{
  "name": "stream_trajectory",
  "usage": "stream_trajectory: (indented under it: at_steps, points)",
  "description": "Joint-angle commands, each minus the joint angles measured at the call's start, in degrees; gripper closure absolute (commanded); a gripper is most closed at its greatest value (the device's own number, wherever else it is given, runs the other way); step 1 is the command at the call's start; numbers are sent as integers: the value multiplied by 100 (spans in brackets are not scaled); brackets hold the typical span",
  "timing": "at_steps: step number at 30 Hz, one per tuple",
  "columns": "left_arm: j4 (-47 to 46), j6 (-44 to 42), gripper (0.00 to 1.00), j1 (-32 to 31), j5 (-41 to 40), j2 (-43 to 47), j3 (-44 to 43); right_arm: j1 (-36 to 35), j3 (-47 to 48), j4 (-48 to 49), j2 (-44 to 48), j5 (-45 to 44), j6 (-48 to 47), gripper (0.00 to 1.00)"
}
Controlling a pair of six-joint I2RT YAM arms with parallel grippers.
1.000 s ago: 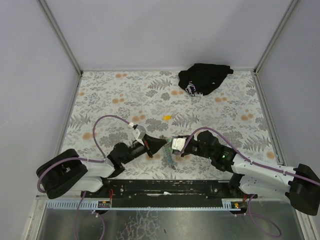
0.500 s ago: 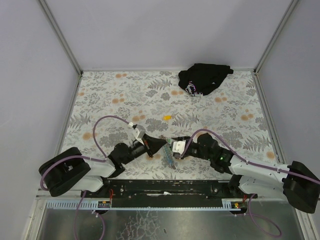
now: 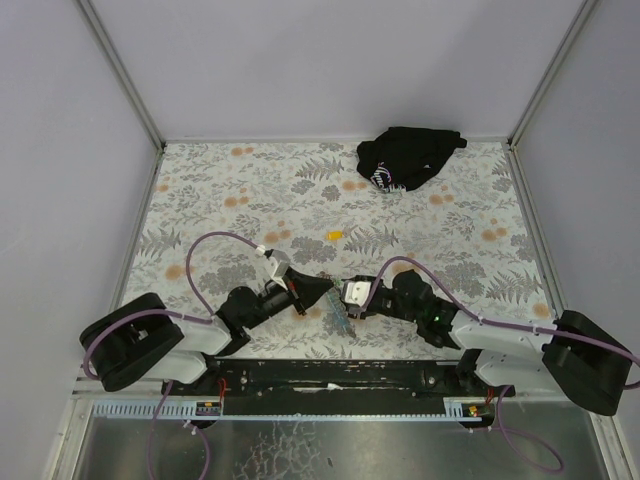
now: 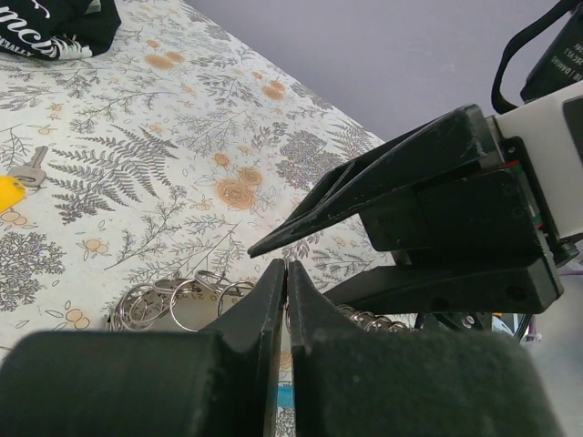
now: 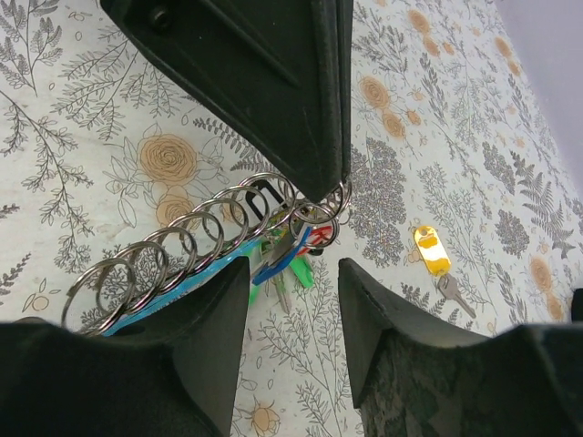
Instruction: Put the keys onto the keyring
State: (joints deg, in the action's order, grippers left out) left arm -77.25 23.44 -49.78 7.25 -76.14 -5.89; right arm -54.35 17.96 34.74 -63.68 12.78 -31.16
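The right tool [image 5: 293, 273], spread wide, faces the left tool [image 4: 285, 269]. The keyring [image 5: 219, 232], a row of linked rings on a blue strap, hangs above the counter [image 3: 220, 190]. Its long axis runs down from the left tool, which is pressed together on its end ring. The keys [image 5: 290, 257] cluster beside that tip. Beyond the left tool lies a yellow-tagged key [image 3: 335, 235], and far beyond, a black cloth [image 3: 408, 157].
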Motion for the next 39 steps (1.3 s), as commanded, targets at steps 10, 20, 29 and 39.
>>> stream_trajectory:
  at_steps: [10,20,29,39]
  points:
    - [-1098,99,100,21,113,-113,17,159,-119,1734,-511,313,323,57]
    - [-747,-104,100,21,-92,235,147,169,206,272,88,-46,-8,100]
    - [-17,-367,93,81,196,685,158,159,1053,-1644,446,-73,-430,100]
    - [1730,-819,67,372,953,1355,-356,91,1810,-2893,282,-62,-948,100]
